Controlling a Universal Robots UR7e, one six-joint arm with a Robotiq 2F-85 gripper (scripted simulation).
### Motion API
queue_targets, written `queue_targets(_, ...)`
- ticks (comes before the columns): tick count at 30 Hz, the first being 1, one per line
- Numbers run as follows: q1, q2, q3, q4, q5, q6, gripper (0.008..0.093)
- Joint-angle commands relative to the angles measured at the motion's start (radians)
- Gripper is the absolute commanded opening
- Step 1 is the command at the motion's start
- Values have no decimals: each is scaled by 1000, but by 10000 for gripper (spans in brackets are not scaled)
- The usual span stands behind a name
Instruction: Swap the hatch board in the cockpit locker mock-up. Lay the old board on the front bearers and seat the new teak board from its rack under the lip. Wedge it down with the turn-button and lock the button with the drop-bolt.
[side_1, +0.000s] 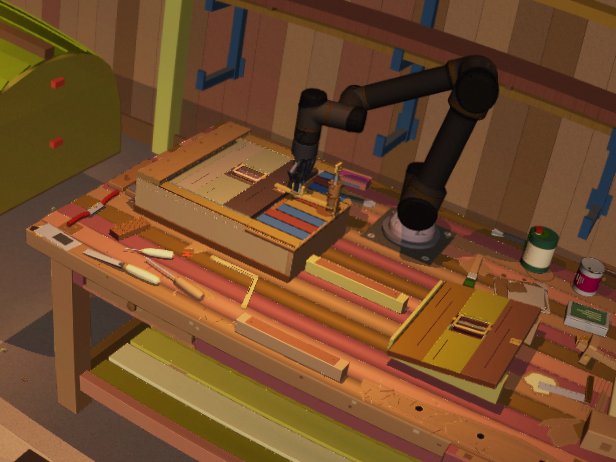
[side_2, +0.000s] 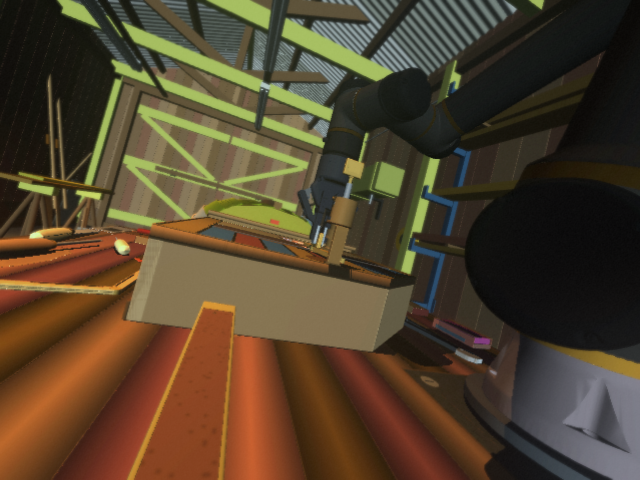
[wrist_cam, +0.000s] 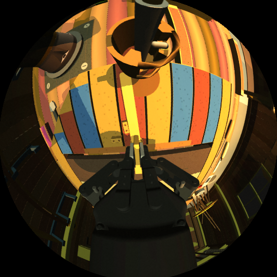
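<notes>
The near end of the yellow turn-button (wrist_cam: 130, 113) is hidden between the fingers of my gripper (wrist_cam: 136, 149), which is closed on it over the locker mock-up (side_1: 235, 200). The button is a thin yellow bar running across the striped blue, red and yellow deck toward the drop-bolt post (side_1: 334, 190) at the locker's right rim. A pale board with a pull ring (side_1: 247, 172) sits in the locker's opening, with a dark brown strip beside it. Another board (side_1: 462, 330), in brown and yellow planks with a ring, rests tilted on the bench to the right.
Two long bearers (side_1: 356, 282) (side_1: 291, 346) lie on the bench in front of the locker. Chisels (side_1: 145, 265) and a folding rule (side_1: 245, 280) lie front left. Tins (side_1: 539, 249) stand far right. My arm's base (side_1: 415, 230) sits behind the locker's right end.
</notes>
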Motion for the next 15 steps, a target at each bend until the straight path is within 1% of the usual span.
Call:
queue_targets(1, 0, 0, 0, -1, 0, 7, 80)
queue_targets(8, 0, 0, 0, -1, 0, 94, 80)
queue_targets(15, 0, 0, 0, -1, 0, 258, 80)
